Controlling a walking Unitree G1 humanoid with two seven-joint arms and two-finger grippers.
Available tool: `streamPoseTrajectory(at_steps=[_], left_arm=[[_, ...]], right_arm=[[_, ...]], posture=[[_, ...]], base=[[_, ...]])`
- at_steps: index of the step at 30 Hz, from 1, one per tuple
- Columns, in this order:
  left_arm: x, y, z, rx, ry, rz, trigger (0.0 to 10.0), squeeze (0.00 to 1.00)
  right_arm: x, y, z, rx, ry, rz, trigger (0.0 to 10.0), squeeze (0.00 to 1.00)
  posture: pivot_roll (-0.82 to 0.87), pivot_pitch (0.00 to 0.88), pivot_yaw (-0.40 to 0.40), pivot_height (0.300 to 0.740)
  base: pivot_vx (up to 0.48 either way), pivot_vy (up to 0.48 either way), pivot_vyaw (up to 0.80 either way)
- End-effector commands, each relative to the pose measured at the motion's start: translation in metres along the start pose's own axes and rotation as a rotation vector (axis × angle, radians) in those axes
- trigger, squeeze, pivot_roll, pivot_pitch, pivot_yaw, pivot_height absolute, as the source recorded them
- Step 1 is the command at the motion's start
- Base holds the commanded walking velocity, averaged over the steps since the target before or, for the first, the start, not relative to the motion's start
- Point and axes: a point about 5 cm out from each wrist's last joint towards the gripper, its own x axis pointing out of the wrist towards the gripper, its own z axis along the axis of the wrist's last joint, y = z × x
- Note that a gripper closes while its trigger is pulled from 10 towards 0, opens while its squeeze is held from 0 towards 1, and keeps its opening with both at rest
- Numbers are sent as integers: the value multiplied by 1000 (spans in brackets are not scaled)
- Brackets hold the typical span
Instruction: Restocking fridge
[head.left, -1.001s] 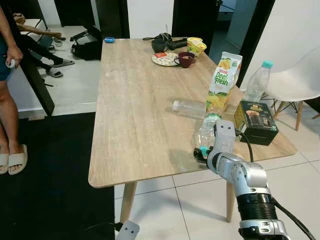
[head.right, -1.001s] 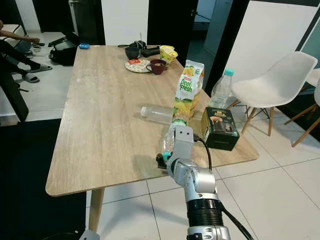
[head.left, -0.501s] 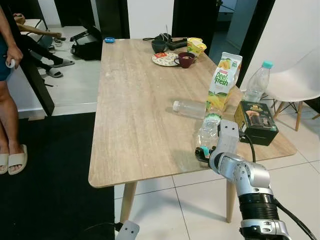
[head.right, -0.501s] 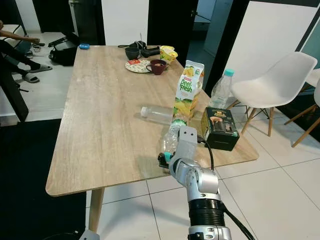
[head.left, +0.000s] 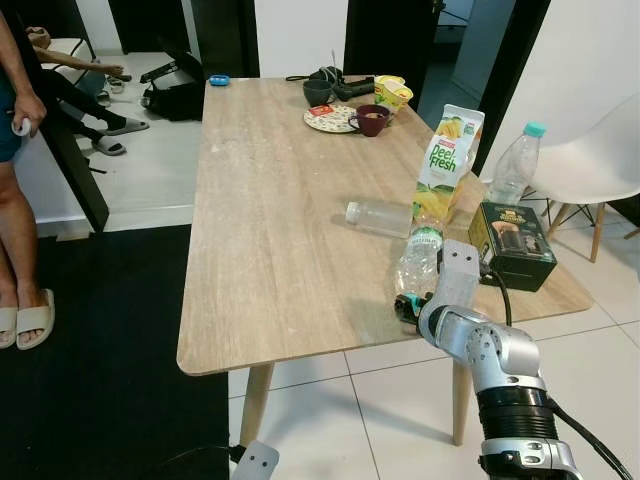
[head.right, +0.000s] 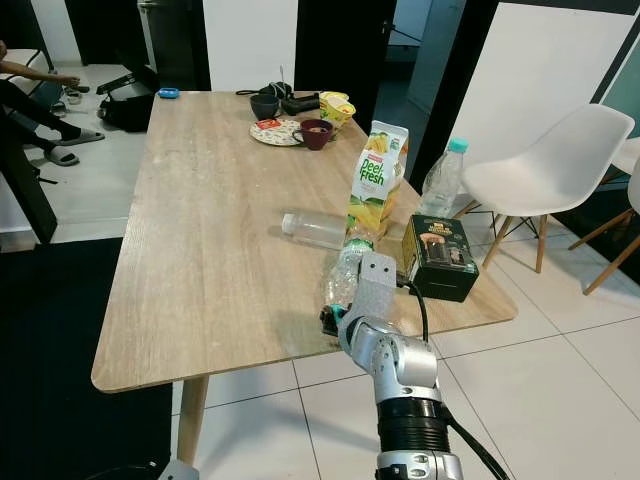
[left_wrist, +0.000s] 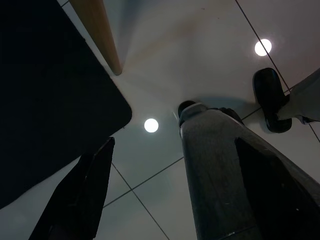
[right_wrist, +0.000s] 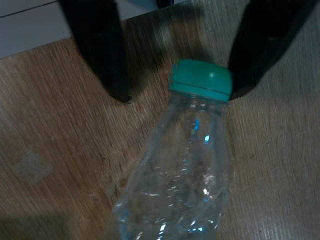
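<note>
Since a second ago, the right gripper (right_wrist: 172, 75) has slid slightly further along the table (head.left: 270, 230), bringing its spread fingers to either side of the teal cap (right_wrist: 201, 80) of the lying plastic bottle (head.left: 415, 265). One finger (right_wrist: 260, 45) touches the cap; the other stands apart, so nothing is clamped yet. The bottle rests near the front edge, beside the juice carton (head.left: 447, 160) and dark box (head.left: 512, 243), probably awaiting the fridge. The left gripper (left_wrist: 145, 200) hangs open above the floor.
</note>
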Motion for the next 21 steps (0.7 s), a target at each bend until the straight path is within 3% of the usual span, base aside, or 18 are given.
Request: streamPoseTrajectory(at_steps=[1,20,21], left_arm=[[-1,-15,-19,-27,74,-45,10000,0],[-1,-16,-19,-28,74,-46,10000,0],[-1,-16,-19,-28,74,-46,10000,0]], right_arm=[[1,26,-11,28,37,64,0,0],[3,22,-6,-1,2,39,0,0],[4,17,-3,-11,-15,24,510,0]], posture=[[30,0,-88,740],[34,0,-90,740],[34,0,-90,740]], base=[[0,0,0],[0,0,0],[0,0,0]])
